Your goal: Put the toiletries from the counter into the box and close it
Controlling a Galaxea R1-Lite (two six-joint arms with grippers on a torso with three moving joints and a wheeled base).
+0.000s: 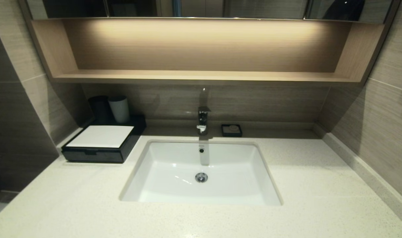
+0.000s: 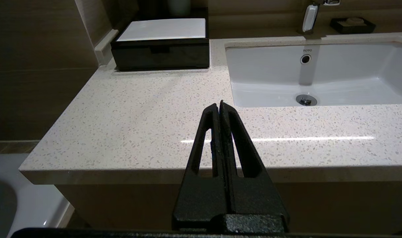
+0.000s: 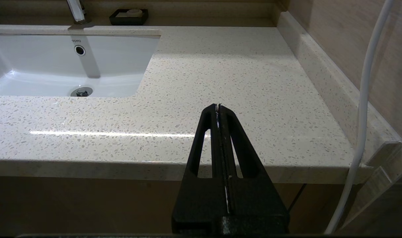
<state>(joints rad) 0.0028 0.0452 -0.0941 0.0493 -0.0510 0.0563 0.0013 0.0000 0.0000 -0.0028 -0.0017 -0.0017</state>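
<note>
The pale cream speckled stone counter fills the lower part of the head view, and its surface runs from the tiled wall on the left to the raised kerb on the right. Above it hangs a long light wooden shelf, lit from within. Set into the surface is a white rectangular sink with a chrome drain at its middle, and a chrome faucet stands at its far rim. At the far left corner sits the low black box with a white top panel; its drawer front lies flush with the body, so it is shut, and none of the toiletries can be seen anywhere on the surface. Just behind the box stand a white cup and a darker cup beside it. To the right of the faucet, against the back wall, rests a small black soap dish. Neither arm shows in the head view. The left gripper is held off the near edge of the counter, pointing toward the box, its fingers pressed together on nothing. The right gripper is held off the near edge to the right of the sink, its fingers likewise closed and holding nothing, with a white cable hanging beside it.
</note>
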